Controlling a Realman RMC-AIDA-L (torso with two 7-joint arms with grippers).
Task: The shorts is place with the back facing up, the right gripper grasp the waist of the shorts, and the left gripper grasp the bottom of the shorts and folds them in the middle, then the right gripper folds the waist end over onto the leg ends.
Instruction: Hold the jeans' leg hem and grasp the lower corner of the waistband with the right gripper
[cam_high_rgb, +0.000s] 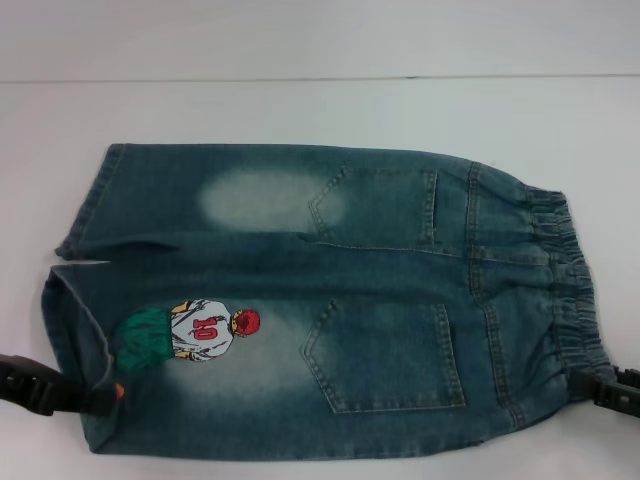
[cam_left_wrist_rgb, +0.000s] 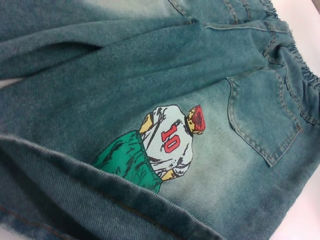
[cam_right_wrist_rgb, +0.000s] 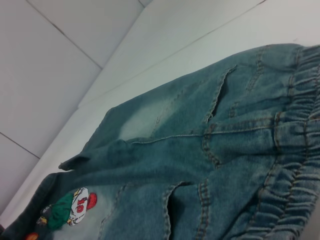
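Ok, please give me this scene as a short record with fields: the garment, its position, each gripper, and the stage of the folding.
garment: the shorts, blue denim, back pockets facing up
position: lying flat on the white table, not yet folded
waist: on the robot's right side
leg ends: on the robot's left side, cartoon print on the near leg
left gripper: at the near leg hem, grip not visible
right gripper: at the near end of the waist, still open
stage: both ends reached, middle fold not started
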